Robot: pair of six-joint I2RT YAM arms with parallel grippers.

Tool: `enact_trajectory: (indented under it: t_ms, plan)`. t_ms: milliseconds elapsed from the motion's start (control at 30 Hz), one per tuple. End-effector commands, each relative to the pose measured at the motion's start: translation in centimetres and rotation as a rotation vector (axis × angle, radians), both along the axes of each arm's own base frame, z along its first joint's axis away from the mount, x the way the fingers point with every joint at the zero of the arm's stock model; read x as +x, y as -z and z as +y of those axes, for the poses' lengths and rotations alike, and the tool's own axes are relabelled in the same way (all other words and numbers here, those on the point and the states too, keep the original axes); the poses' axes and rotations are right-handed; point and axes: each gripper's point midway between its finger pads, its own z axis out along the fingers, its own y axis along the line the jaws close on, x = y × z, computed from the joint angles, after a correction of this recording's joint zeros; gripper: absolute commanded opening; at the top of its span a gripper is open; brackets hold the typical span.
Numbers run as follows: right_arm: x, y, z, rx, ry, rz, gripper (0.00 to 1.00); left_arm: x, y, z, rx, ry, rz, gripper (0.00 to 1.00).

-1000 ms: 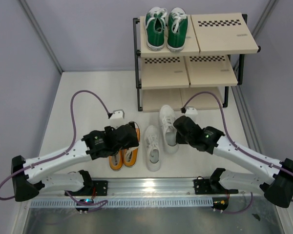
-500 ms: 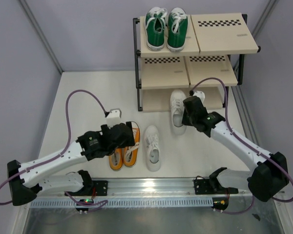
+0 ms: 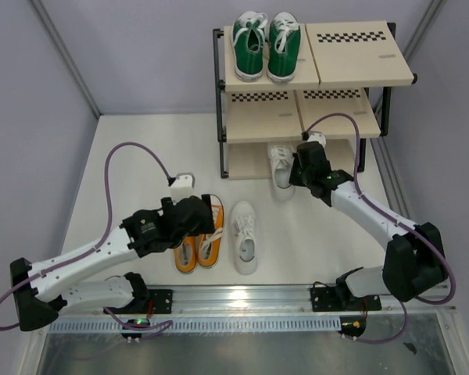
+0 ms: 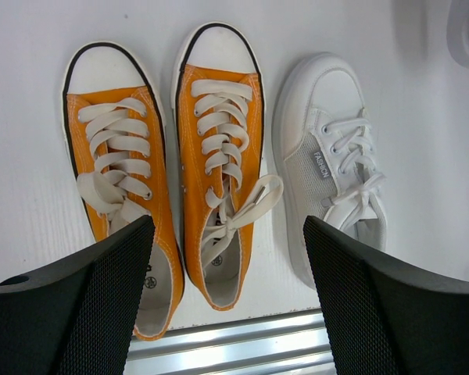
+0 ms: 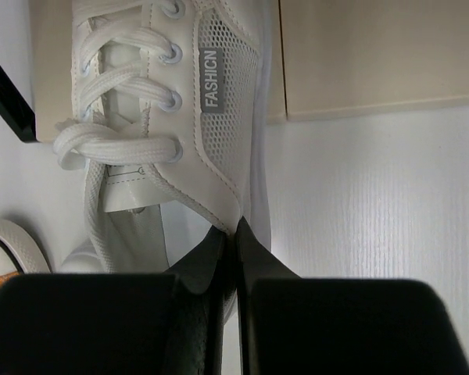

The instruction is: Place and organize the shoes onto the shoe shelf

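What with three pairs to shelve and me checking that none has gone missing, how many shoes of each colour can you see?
Green canvas sneakers with white soles: 2
Orange canvas sneakers with white laces: 2
Plain white lace-up sneakers: 2
Total: 6 shoes
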Motion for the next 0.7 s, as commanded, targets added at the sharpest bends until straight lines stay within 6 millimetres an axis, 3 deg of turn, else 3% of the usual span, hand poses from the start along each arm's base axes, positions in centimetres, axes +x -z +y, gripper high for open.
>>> enact_trajectory:
  t_ms: [0,333,667]
  plan:
    - [4.2,-4.8,1.7,0.086,-0.019,-0.2,0.03,0.6,-1.1,0.6,-0.022,-0.024,-0.048,0.81]
    - [7.1,-2.3,0.9,0.034,0.022,-0.199,0.03,0.2,-1.4,2.0,-0.039,-0.052,-0.075,0.81]
    - [8.4,-0.4,0.6,0.048,0.038,-0.158,0.03,-0.2,-2.0,3.1,-0.075,-0.065,-0.101,0.81]
